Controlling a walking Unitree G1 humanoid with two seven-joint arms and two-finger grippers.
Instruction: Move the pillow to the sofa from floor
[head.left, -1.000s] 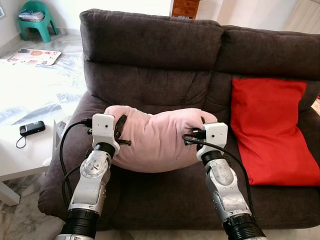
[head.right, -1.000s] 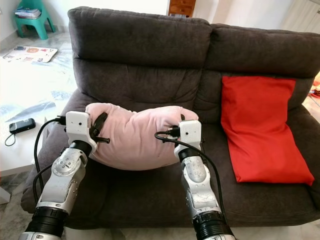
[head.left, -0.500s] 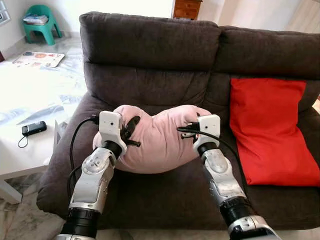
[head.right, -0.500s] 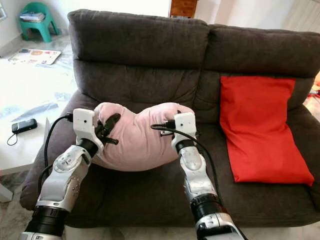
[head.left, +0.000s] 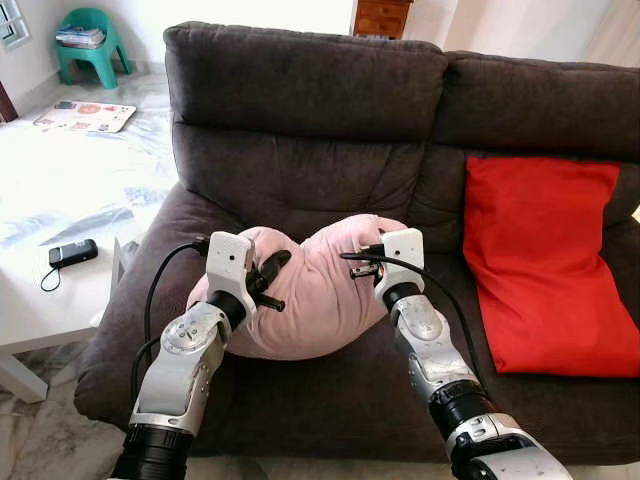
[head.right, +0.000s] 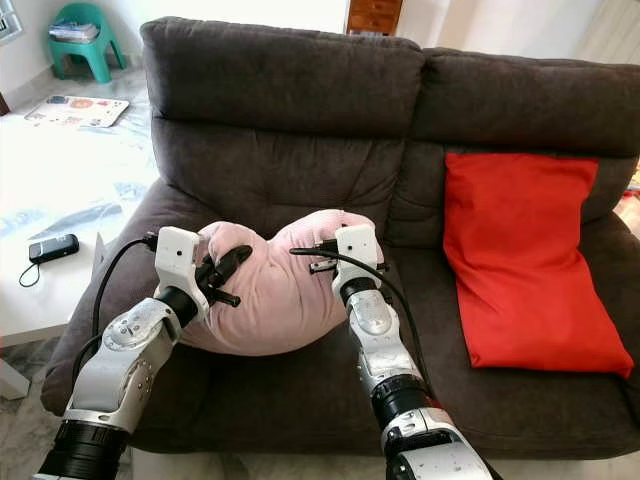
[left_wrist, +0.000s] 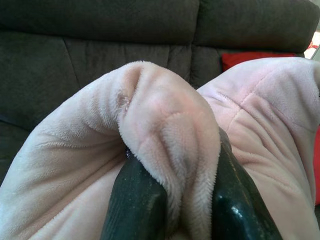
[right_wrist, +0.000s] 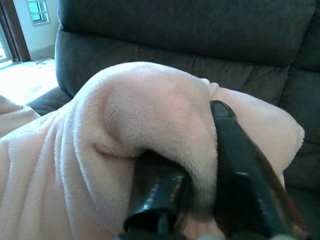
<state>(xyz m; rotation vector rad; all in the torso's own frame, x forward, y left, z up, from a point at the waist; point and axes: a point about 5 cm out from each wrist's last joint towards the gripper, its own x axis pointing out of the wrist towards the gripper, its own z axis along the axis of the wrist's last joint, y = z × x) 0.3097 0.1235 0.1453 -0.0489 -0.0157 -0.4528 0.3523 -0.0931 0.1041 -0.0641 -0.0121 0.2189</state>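
Note:
A soft pink pillow (head.left: 310, 290) rests on the left seat of the dark brown sofa (head.left: 300, 90), squeezed into a folded hump. My left gripper (head.left: 268, 283) is shut on a fold of its left end; in the left wrist view plush fabric (left_wrist: 170, 130) bulges between the black fingers (left_wrist: 132, 200). My right gripper (head.left: 372, 262) is shut on the pillow's right end; the right wrist view has pink fabric (right_wrist: 150, 125) pinched between its fingers (right_wrist: 240, 170).
A red cushion (head.left: 545, 260) leans on the sofa's right seat. A white low table (head.left: 40, 290) with a black phone (head.left: 72, 252) stands to the left. A green stool (head.left: 90, 40) and a board (head.left: 85, 115) lie on the floor beyond.
Both grippers have moved closer together, bunching the pillow into a taller fold, and it sits lower on the seat. The camera has shifted slightly.

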